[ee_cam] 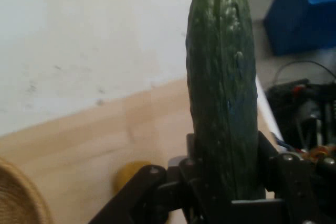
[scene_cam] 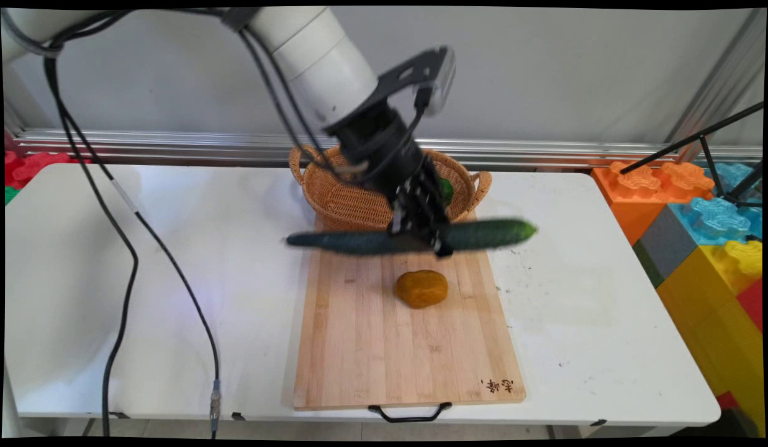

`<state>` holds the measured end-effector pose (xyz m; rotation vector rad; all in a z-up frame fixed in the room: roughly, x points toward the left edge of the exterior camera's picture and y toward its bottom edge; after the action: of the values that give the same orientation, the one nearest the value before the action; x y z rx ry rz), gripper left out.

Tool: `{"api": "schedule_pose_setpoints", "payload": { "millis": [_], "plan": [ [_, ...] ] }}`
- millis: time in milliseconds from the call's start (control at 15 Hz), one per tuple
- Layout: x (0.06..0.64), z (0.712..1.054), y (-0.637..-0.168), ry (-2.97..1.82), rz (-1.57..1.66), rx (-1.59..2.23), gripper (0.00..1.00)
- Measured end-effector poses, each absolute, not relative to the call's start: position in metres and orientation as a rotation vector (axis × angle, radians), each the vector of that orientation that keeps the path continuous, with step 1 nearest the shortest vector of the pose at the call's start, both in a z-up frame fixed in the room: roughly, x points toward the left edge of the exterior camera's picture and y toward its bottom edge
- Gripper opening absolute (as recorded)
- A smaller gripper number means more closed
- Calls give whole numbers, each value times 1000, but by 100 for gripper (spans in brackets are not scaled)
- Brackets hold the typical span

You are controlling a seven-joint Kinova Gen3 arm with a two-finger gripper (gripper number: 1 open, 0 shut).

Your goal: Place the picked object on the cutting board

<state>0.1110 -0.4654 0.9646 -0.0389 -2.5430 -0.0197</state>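
A long dark green cucumber (scene_cam: 483,234) hangs level in the air over the far end of the wooden cutting board (scene_cam: 371,347), with my gripper (scene_cam: 428,239) shut on its middle. In the hand view the cucumber (ee_cam: 223,87) runs up from between the fingers of the gripper (ee_cam: 226,182). An orange-brown lump of food (scene_cam: 421,288) lies on the board just below and in front of the gripper; a yellow edge of the lump (ee_cam: 128,174) shows by the linkage. Behind the gripper stands a wicker basket (scene_cam: 340,198) with something green (scene_cam: 446,189) inside.
Black cables (scene_cam: 129,261) hang over the table's left half. Big coloured plastic blocks (scene_cam: 700,230) stand off the right edge, with a black tripod leg (scene_cam: 694,139) above them. The board's black handle (scene_cam: 410,413) overhangs the near table edge.
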Motion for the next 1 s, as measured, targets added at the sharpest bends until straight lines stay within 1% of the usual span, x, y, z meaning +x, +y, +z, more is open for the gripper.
{"api": "schedule_pose_setpoints", "payload": {
  "millis": [133, 400, 600, 1000],
  "plan": [
    [110, 957, -451, -2564, -53, -25, 0],
    [105, 921, -425, -2616, -85, -10, 0],
    [99, 890, -419, -2643, -71, -4, 0],
    [86, 845, -415, -2677, -26, -4, 0]
  ]
}}
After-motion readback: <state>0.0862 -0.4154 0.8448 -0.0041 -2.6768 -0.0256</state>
